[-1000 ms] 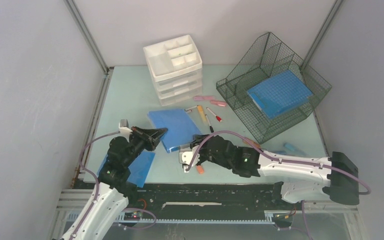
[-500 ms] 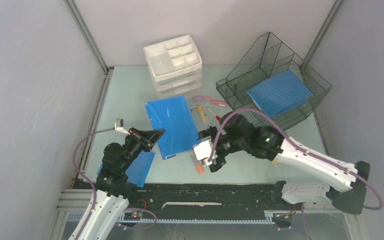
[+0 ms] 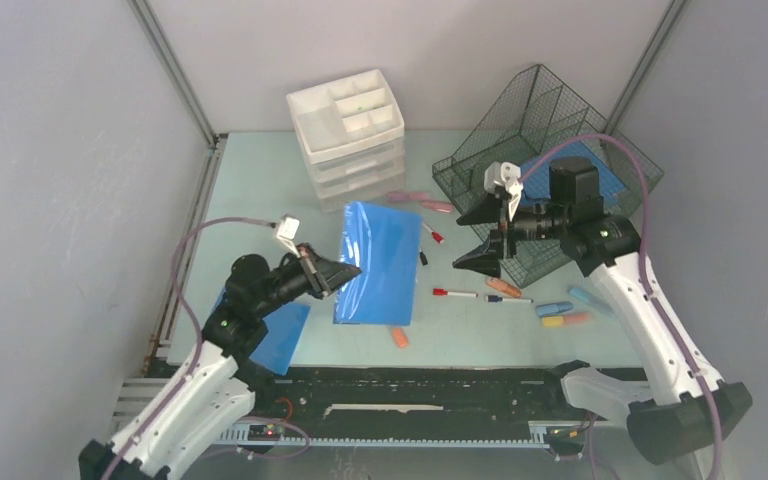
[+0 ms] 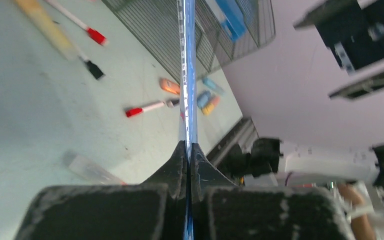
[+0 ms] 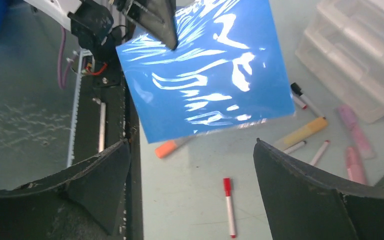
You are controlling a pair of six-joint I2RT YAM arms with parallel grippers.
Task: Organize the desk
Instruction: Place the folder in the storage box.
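The left arm [image 3: 195,385] and right arm [image 3: 660,320] have white links and black joints, each trailed by a looping mauve cable [image 3: 222,222]. Their gripper fingers [image 5: 300,195] are matte black wedges.

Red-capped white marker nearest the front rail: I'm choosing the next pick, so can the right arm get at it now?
Probably yes. The right gripper hovers open above the red-capped white marker, uncovered on the mint desk; the glossy blue sheet in the left gripper is clear of it.

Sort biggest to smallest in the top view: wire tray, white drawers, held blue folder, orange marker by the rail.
Wire-mesh tray
White drawer unit, blue folder: too close; folder raised toward camera
Orange marker
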